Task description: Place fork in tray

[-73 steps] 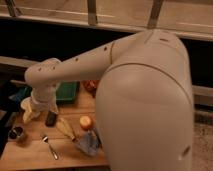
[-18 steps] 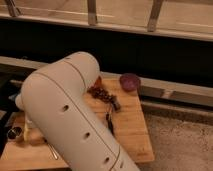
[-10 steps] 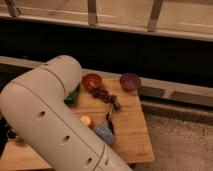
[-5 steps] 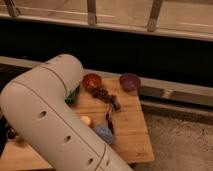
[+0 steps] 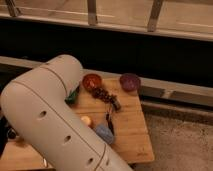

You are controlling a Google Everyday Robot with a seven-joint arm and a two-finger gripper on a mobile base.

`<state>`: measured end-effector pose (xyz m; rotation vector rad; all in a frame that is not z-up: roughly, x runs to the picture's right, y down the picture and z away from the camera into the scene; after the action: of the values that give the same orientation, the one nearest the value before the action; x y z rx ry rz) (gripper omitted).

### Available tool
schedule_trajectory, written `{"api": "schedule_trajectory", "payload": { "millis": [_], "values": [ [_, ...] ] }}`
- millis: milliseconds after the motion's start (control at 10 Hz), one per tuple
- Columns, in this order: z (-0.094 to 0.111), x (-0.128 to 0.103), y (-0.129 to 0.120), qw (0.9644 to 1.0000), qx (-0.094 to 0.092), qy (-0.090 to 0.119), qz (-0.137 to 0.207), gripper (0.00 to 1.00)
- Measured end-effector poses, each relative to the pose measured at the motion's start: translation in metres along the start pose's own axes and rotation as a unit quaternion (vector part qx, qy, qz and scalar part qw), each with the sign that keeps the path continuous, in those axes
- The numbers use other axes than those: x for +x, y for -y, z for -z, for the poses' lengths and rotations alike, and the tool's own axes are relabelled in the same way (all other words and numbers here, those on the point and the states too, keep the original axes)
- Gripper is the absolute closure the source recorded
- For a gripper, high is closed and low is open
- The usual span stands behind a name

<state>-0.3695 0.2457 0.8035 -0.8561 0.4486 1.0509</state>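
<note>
My white arm (image 5: 55, 115) fills the left and middle of the camera view and covers most of the wooden table (image 5: 131, 135). The gripper is hidden behind the arm, out of sight. The fork is hidden too, except for the tip of its handle at the arm's lower left edge. Only a small green sliver of the tray (image 5: 73, 95) shows at the arm's right edge, left of the red-orange bowl (image 5: 92, 81).
A purple bowl (image 5: 129, 81) stands at the table's back right. A dark bunch of grapes (image 5: 103, 94) and a black bar (image 5: 116, 104) lie behind a blue cloth (image 5: 104, 133) and an orange fruit (image 5: 86, 120). The table's right edge drops to a speckled floor (image 5: 180, 145).
The arm swung left between 1.8 s and 1.0 s ago, uncovering the red-orange bowl and the tray's edge. It has hardly moved since.
</note>
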Motion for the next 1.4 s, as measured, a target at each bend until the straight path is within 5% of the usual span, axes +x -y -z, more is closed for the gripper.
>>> {"api": "schedule_trajectory", "payload": {
  "millis": [300,600,900,1000,1400],
  "values": [
    [0.005,0.0,0.0,1.0,-0.004,0.008,0.003,1.0],
    [0.05,0.0,0.005,0.9959,-0.066,0.062,0.008,1.0],
    [0.103,0.005,0.009,0.9848,-0.13,0.115,0.016,1.0],
    [0.13,0.008,0.008,0.9741,-0.169,0.148,0.025,1.0],
    [0.123,0.006,0.005,0.9685,-0.19,0.158,0.032,1.0]
  ]
}}
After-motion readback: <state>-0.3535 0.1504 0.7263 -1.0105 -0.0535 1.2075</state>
